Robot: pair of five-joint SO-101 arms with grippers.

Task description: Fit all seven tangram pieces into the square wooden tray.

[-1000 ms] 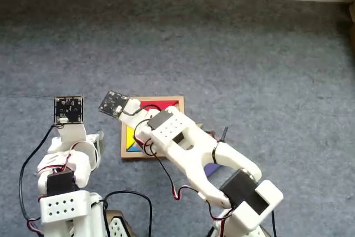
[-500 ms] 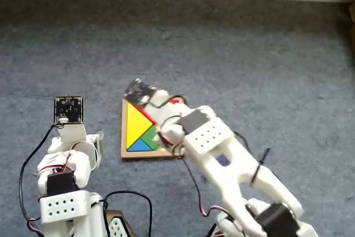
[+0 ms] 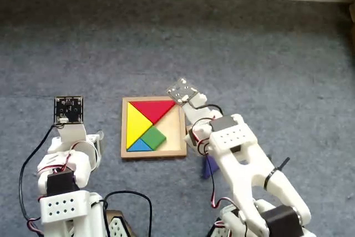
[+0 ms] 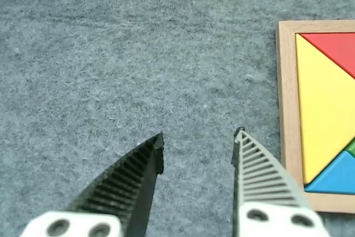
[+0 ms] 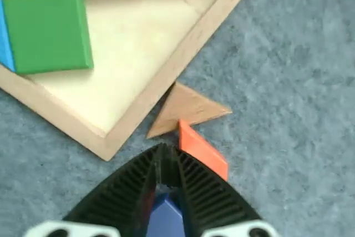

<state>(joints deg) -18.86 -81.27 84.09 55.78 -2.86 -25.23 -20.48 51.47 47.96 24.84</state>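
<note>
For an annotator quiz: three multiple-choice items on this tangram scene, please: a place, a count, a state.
1. Where is the tan triangle? A in the tray; B on the carpet beside the tray; C in a gripper.
2. How many pieces lie in the tray? A two; B seven; C four.
3. The left gripper is: A open; B shut on a piece; C shut, empty.
Answers: B, it lies outside the rim; C, red triangle, yellow triangle, green square, blue triangle; A, its fingertips stand apart.
</note>
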